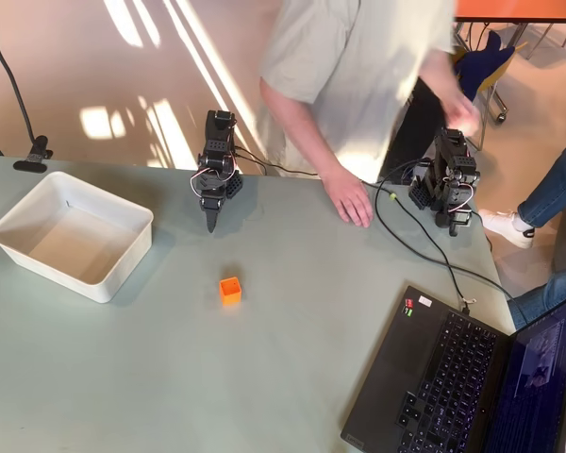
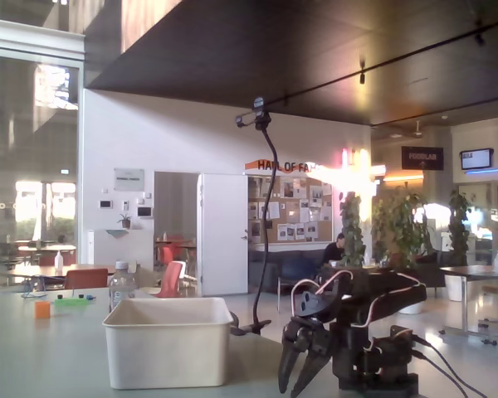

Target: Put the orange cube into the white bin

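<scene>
A small bright orange cube (image 1: pixel 230 290) sits alone on the pale grey-green table (image 1: pixel 170 387) just below the centre of the overhead view, well apart from the shallow rectangular white plastic bin (image 1: pixel 28 208) at the left edge of the frame. The black two-finger gripper (image 1: pixel 211 223) of the folded robot arm points down at the tabletop in the upper middle, its fingers narrow and holding nothing; in the fixed view the gripper (image 2: pixel 303 371) hangs at lower right of centre with a slight gap between the tips. A person's hand (image 1: pixel 348 199) rests flat on the table to the right, and an open dark laptop (image 1: pixel 453 377) fills the lower right corner.
</scene>
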